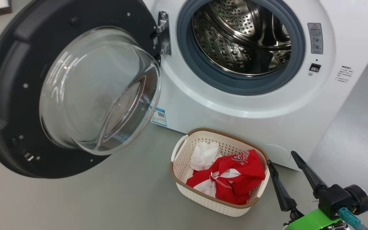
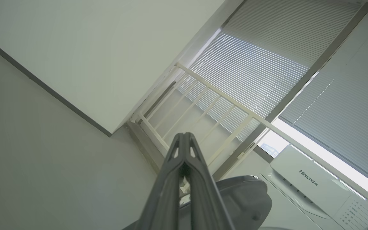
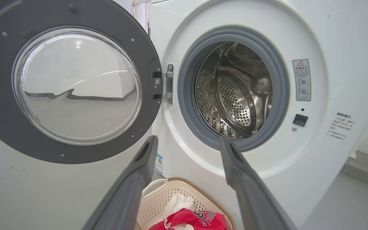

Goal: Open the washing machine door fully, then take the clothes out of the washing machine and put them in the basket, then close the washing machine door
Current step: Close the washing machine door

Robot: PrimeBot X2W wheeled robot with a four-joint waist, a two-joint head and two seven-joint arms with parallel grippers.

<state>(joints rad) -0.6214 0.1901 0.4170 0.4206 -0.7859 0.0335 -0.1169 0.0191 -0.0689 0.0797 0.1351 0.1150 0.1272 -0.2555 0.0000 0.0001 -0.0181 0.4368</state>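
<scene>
Red jersey fabric and white cloth, the clothes (image 1: 232, 179), are seen heaped in the basket (image 1: 209, 201). The basket stands on the floor (image 1: 123, 191) just before the washing machine (image 1: 235, 118), below its opening. As far as it is shown, the perforated steel drum (image 1: 235, 41) is bare of cloth. The emptying is therefore judged done, and closing the door is taken as the step in hand.

The washing machine door (image 1: 8, 95) is swung wide to the left on its hinge (image 1: 163, 32). The right gripper (image 1: 280, 157) is held low beside the basket, its jaws apart with nothing between them. The left gripper (image 2: 184, 135) is shown with its jaws pressed together on nothing. It is pointed up toward a window blind (image 2: 251, 73), and a dark rounded edge, likely the door's rim, is seen just below it.

For a clean close, the push is best applied to the rim's outer face, at the side far from the hinge, where least force is needed. The shut left jaws can be used as a blunt pusher. The arc should be followed smoothly, and the right gripper kept clear of the swing. A final firm press is needed so that the latch slot (image 1: 315, 67) is engaged
</scene>
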